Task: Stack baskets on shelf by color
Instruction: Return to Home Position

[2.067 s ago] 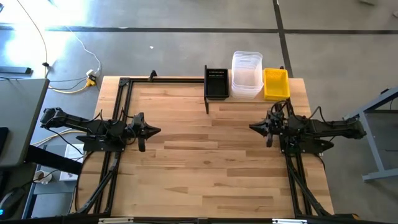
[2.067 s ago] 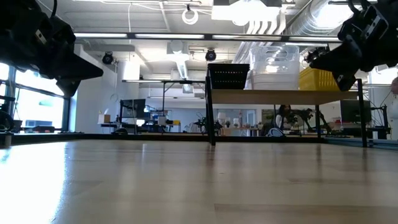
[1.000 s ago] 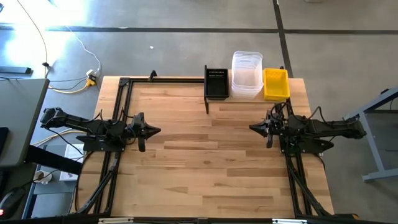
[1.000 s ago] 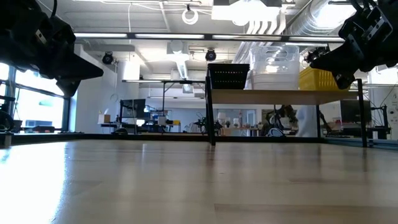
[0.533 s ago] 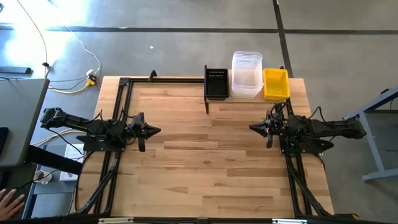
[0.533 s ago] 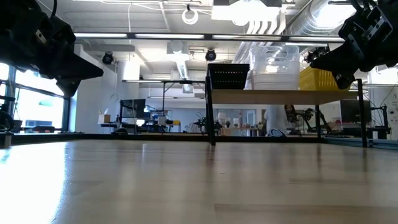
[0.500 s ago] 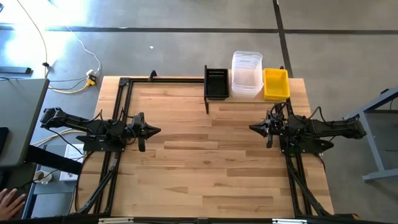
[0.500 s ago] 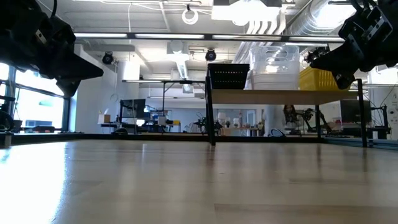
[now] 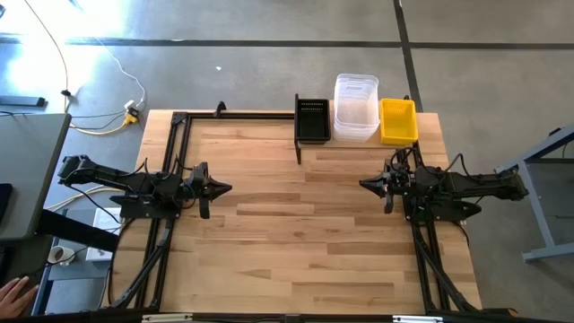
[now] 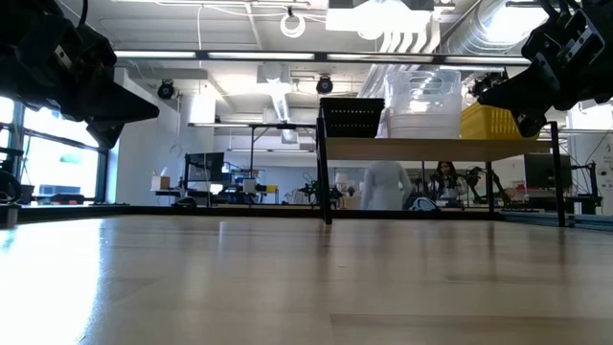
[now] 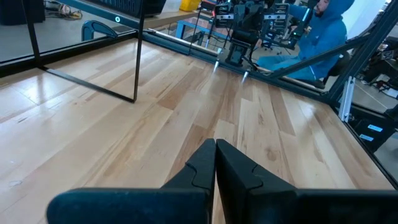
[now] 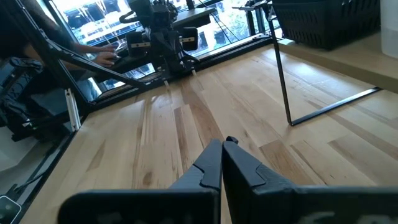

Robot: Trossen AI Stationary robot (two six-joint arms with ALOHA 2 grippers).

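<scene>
- Light-wood planks formed the large rectangular tabletop (image 9: 296, 251). Two dark arms hung above it, one at each side, with their tips facing each other across the middle.
- The left gripper (image 9: 226, 188) had its jaws pressed fully together and held nothing. In its wrist view the two dark fingers (image 11: 202, 165) met along a single seam.
- The right gripper (image 9: 363, 185) matched it, with jaws closed tight and nothing in them, well apart from the left gripper's tips.
- The small raised light-wood shelf on a black metal frame (image 10: 441, 149) stood at the table's far edge. It was near the right jaws and off to one side of them. From the left jaws it lay ahead and across the table, well apart.
- Three stacks sat in a row on the shelf, none of them touched by either pair of jaws.
- A stack of black mesh-sided plastic baskets (image 9: 312, 119) took the end closest to the left jaws.
- A taller stack of clear translucent plastic tubs (image 9: 356, 120) stood in the middle, just beside the black one.
- A stack of yellow mesh-sided plastic baskets (image 9: 398, 121) took the other end, behind the right jaws and level with that arm's wrist.
- A person's hand (image 9: 11, 292) showed off the table, well behind the left jaws.
</scene>
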